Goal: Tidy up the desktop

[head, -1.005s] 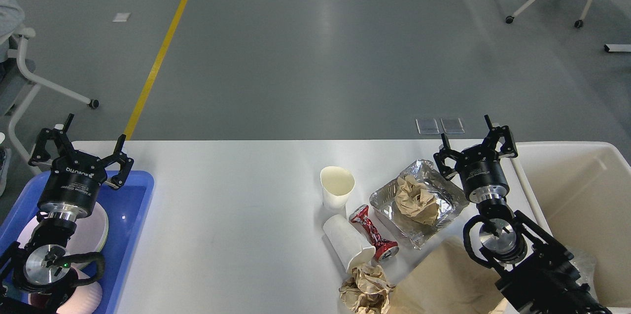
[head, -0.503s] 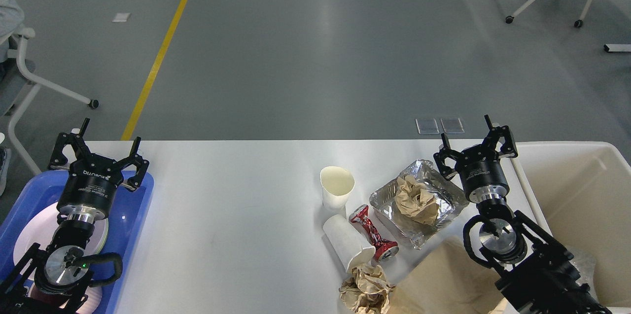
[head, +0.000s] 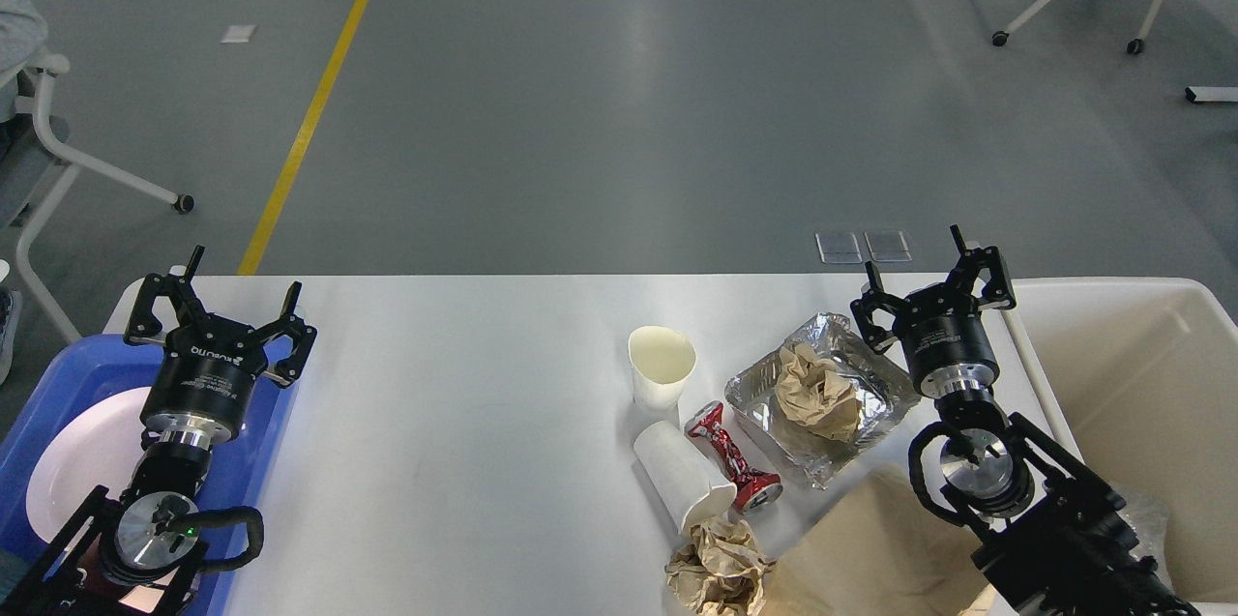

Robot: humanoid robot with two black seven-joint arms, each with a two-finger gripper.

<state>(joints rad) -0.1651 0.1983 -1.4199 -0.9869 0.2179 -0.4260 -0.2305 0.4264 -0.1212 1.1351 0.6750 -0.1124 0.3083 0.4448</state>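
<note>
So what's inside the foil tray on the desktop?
A crumpled wad of brown paper sits in the foil tray, filling most of it. Whether anything lies beneath the wad cannot be seen, since it covers the tray's floor. The right gripper hovers beside the tray, fingers open.

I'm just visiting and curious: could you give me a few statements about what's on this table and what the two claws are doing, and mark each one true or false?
1. One paper cup stands upright and another paper cup lies on its side. True.
2. The foil tray is empty. False: a crumpled brown paper wad sits in it.
3. The right gripper is clamped on the crushed red can. False: it is open, holds nothing, and the can lies on the desktop.
4. The left gripper is open and empty. True.
5. A white plate sits in the blue tray. True.
</note>
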